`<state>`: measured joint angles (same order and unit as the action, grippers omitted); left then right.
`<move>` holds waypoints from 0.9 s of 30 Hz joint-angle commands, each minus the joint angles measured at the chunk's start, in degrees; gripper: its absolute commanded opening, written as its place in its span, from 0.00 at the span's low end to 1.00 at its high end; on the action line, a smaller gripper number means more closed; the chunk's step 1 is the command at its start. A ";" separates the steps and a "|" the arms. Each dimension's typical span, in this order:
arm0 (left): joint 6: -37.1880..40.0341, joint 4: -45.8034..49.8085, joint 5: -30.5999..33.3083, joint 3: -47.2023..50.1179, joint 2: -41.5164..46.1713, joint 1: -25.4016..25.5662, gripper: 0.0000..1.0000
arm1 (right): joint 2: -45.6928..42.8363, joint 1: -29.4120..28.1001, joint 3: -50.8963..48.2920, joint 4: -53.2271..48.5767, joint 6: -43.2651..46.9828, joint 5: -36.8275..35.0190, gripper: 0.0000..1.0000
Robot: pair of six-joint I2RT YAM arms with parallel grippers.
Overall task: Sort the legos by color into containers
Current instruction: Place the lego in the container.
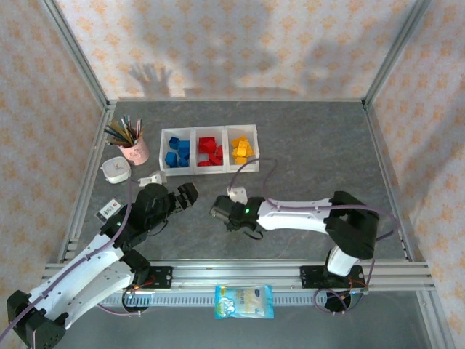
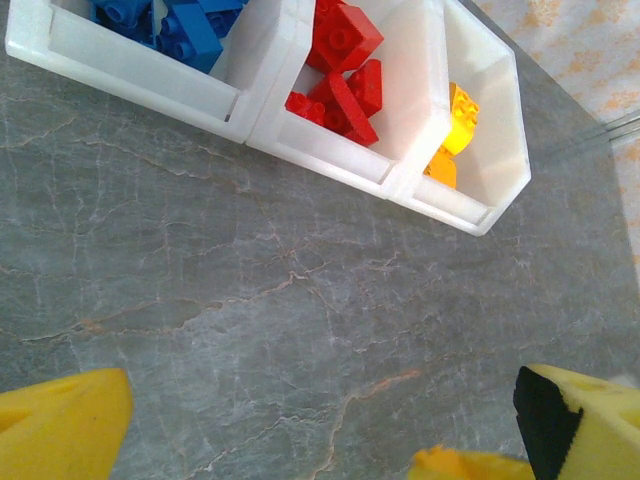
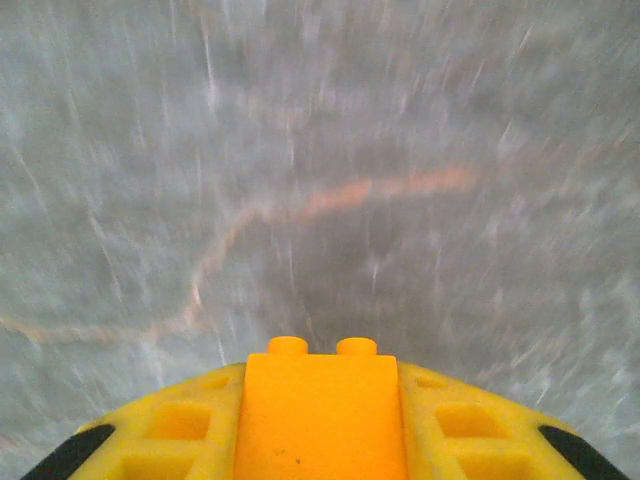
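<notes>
My right end effector [image 3: 318, 435] is shut tight on one yellow-orange lego brick [image 3: 318, 395]. The brick sits between the two fingers and sticks out the front. Its two round studs are at the far tip. Under it I see bare gray table [image 3: 320, 150], all blurry. From above, this end effector hangs over the middle of the table and points to the left side.

I think this brick belongs in the yellow compartment [image 1: 256, 145]. That is the one at the right end of the three joined containers [image 1: 194, 142]. It already has yellow bricks [image 1: 242, 150] in it. It lies on the far side of my right end effector and a little to the right, near but not touching. So the move should go away from me and a bit right. The row runs left to right, and the red bricks [image 1: 211, 151] are next door, so I must not drop too far left.

My left end effector [image 2: 320, 430] is spread wide and holds nothing. It sits nearer the blue bricks [image 1: 176, 151]. The right arm has the brick and is nearer the yellow end.
</notes>
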<state>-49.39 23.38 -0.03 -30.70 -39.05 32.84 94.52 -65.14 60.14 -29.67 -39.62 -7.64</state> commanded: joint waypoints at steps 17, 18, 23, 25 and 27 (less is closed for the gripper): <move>3.16 -16.15 0.57 -7.96 -14.83 -0.76 0.99 | 19.50 26.79 30.21 9.18 20.74 -1.37 0.34; 3.31 -16.65 0.39 -8.31 -15.53 -0.84 0.99 | 21.50 27.61 32.64 8.56 21.09 -1.02 0.35; 4.10 -16.96 0.64 -9.36 -17.36 -0.91 0.99 | 26.59 29.08 41.02 6.50 24.16 -0.60 0.51; 4.12 -16.78 0.89 -9.25 -17.38 -1.02 0.99 | 25.62 29.11 41.12 6.67 24.57 -0.27 0.57; 4.12 -17.02 1.04 -8.80 -17.16 -1.16 0.99 | 23.18 29.11 39.22 8.12 24.75 1.09 0.60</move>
<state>-46.39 8.16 0.03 -38.44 -56.38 32.42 121.38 -35.66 98.70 -21.58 -16.53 -7.40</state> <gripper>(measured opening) 0.992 0.597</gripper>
